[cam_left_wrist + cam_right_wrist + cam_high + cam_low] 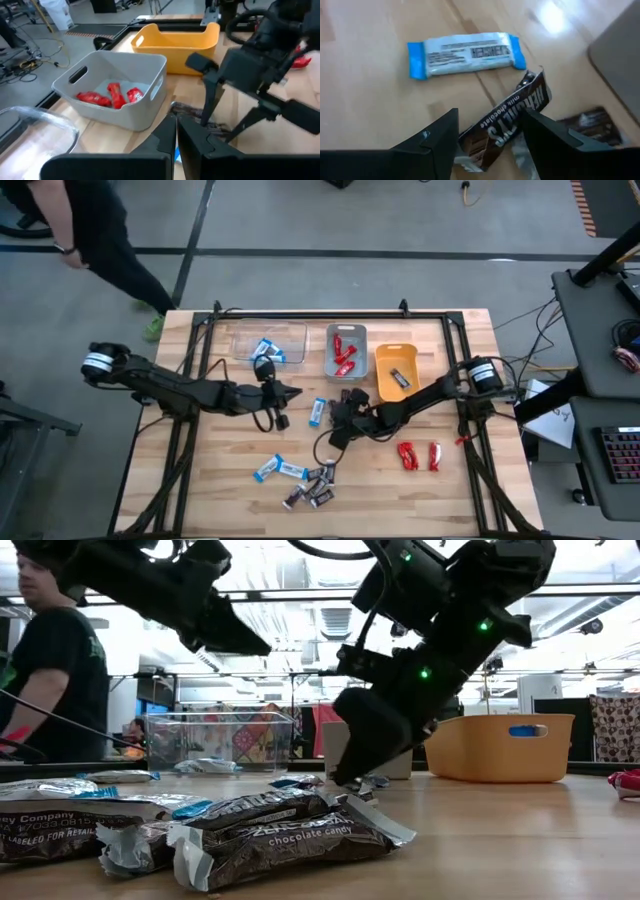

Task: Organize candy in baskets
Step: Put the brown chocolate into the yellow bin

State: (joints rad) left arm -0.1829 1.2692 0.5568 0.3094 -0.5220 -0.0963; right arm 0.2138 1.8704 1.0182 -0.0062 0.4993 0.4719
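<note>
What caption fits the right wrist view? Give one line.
Open right gripper straddles a dark bar beside a blue-and-white bar.

Table [440, 480]: pale wooden slats, dark frame. Along upper middle of the high view, in a row: clear bin [268, 343], grey bin [346, 351], orange bin [395, 372]. Centre: blue-and-white bar [318, 412], dark bar [507, 122]. Lower centre: mixed blue and dark bars [300, 480]. Lower right: two red candies [419, 455].
</note>
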